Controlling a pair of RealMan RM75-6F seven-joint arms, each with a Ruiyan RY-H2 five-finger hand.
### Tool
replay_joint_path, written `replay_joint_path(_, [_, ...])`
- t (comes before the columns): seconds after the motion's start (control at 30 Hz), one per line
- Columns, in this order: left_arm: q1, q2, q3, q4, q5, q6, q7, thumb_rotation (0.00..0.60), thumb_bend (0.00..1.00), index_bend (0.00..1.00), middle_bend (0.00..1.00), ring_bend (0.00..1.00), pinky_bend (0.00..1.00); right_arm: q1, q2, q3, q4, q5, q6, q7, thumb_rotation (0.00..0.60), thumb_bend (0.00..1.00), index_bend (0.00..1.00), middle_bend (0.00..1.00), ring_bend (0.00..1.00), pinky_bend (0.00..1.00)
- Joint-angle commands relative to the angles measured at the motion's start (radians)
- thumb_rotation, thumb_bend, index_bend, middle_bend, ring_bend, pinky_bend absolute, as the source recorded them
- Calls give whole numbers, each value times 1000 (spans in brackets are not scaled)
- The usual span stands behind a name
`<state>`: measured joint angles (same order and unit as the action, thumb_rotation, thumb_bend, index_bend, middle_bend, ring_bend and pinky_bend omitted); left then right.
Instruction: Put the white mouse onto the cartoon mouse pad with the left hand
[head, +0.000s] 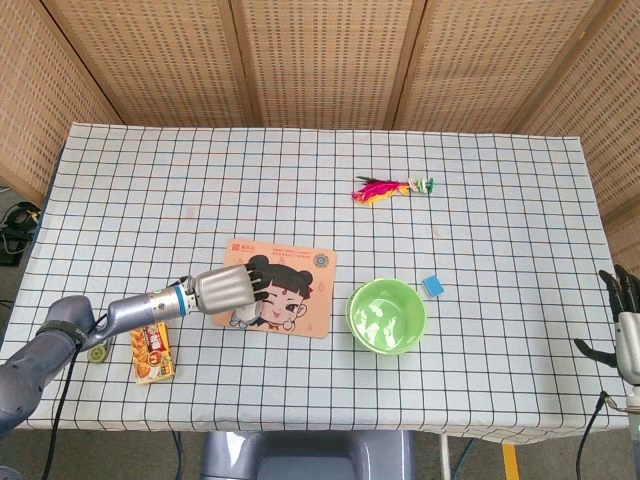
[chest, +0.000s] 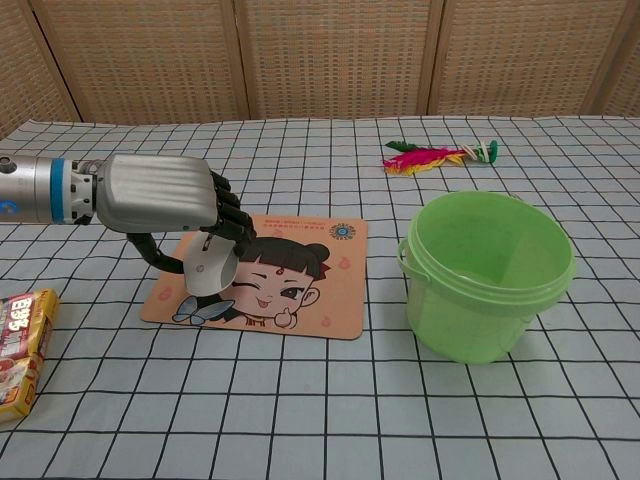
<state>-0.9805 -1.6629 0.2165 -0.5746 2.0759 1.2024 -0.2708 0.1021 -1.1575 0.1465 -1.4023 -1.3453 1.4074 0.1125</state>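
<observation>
My left hand (chest: 165, 195) grips the white mouse (chest: 210, 268) and holds it tilted, nose down, just above the left part of the cartoon mouse pad (chest: 300, 280). In the head view the same left hand (head: 228, 289) covers the pad's (head: 295, 290) left side, and only a sliver of the mouse (head: 240, 318) shows below the fingers. My right hand (head: 626, 325) hangs off the table's right edge, fingers apart and holding nothing.
A green bucket (chest: 486, 275) stands right of the pad. A snack packet (chest: 20, 340) lies at the front left, with a small tape roll (head: 97, 352) beside it. A feather shuttlecock (head: 390, 187) and a blue block (head: 433, 286) lie further off.
</observation>
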Motion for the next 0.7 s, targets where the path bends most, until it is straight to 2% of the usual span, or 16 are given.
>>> replay_joint_path(0.03, [-26,-96,16,142,-6,2,-64,600,528,657,368,355,392,-2,0,6,5,8,3,4,600,98,95,0,0,0])
replay_joint_path(0.27, [-49,-183,43,289,-16,7,-115,600,528,660,368,355,388,-1,-2,6,9,8,-1,1,600,99,100,0,0,0])
replay_joint_path(0.53, [-65,-230,69,347,-34,11,-138,600,528,644,338,345,370,-2,-5,8,15,10,-2,4,600,99,101,0,0,0])
replay_joint_path(0.63, [-59,-236,74,358,-44,18,-125,600,526,550,232,259,303,-3,-4,7,14,7,0,4,600,98,101,0,0,0])
replay_joint_path(0.7, [-56,-237,76,363,-51,18,-120,600,507,410,96,138,223,-3,-5,7,13,5,2,3,600,99,101,0,0,0])
